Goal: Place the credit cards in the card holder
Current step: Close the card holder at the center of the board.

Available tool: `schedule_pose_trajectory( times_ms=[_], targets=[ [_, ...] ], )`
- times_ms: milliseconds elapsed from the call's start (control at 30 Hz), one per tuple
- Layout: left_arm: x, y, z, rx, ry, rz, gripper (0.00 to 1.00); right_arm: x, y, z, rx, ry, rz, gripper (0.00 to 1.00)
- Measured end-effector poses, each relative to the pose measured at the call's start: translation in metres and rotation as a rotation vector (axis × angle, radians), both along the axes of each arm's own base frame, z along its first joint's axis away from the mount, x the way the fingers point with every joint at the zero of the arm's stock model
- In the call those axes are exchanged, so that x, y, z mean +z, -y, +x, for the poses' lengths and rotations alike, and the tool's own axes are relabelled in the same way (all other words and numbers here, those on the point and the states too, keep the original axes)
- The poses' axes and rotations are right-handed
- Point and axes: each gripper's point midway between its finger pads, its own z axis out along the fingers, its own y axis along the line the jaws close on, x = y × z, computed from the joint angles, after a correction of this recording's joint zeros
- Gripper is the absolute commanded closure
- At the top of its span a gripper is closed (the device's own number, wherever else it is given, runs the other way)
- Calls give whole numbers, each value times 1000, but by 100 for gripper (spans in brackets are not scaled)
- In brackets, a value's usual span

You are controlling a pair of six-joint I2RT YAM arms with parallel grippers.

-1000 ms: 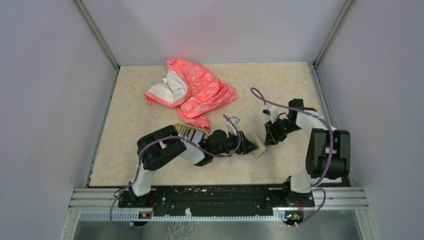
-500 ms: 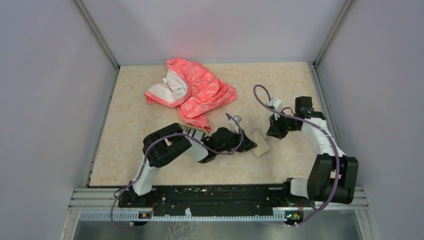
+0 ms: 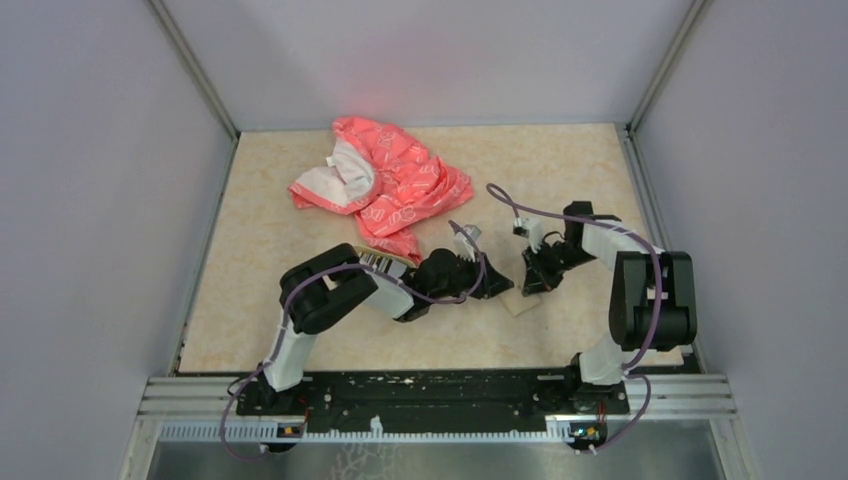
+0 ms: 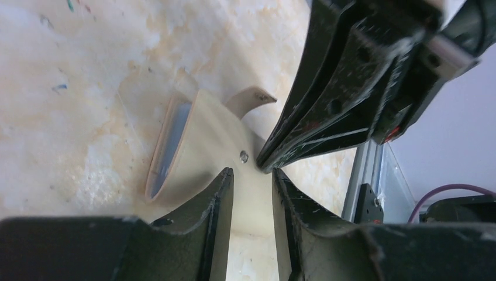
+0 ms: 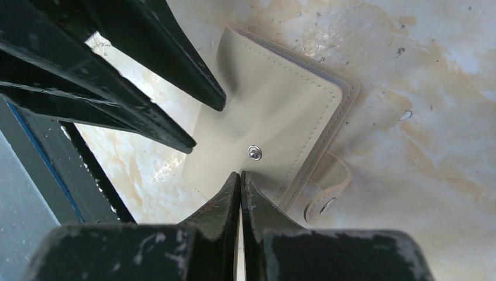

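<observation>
The card holder [image 5: 275, 111] is cream-beige, its lining [image 4: 172, 132] blue-grey, its snap [image 5: 254, 153] silver. The far cloth [image 3: 400, 185] is pink-red with white print. The table [image 3: 280, 240] is marbled cream. The arms [image 3: 325, 300] are black and white, their cables [image 4: 447, 188] purple.

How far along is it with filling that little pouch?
No card is in yet: the card holder shows only lining in its pocket. In hand: the shut right end effector presses by its snap; the left end effector, fingers apart, meets its edge. Left: all credit cards, partly hidden by the left arm.
</observation>
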Motion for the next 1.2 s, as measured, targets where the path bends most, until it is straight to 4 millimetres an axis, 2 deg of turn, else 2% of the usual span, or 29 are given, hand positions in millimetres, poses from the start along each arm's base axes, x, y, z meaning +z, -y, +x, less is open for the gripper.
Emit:
schedule_pose_trajectory(
  times_ms=[200,300,467,600,700,900,1200],
  targets=[
    [19,5,8,-12,47,-6,78,4,-1,-2,19,16,7,93],
    [23,9,11,-21,51,-10,83,15,-1,-4,29,43,26,91],
    [5,11,14,-27,23,22,85,46,4,12,-4,137,92,87],
    [-13,11,16,-28,-6,54,85,56,12,22,-48,187,100,75],
    [-12,12,17,-30,-7,50,86,57,17,30,-82,223,69,70],
    [-13,14,17,-33,-19,44,86,47,26,40,-113,261,-16,70],
    [-14,14,16,-33,-24,39,86,31,23,43,-93,256,-106,73]
  ],
)
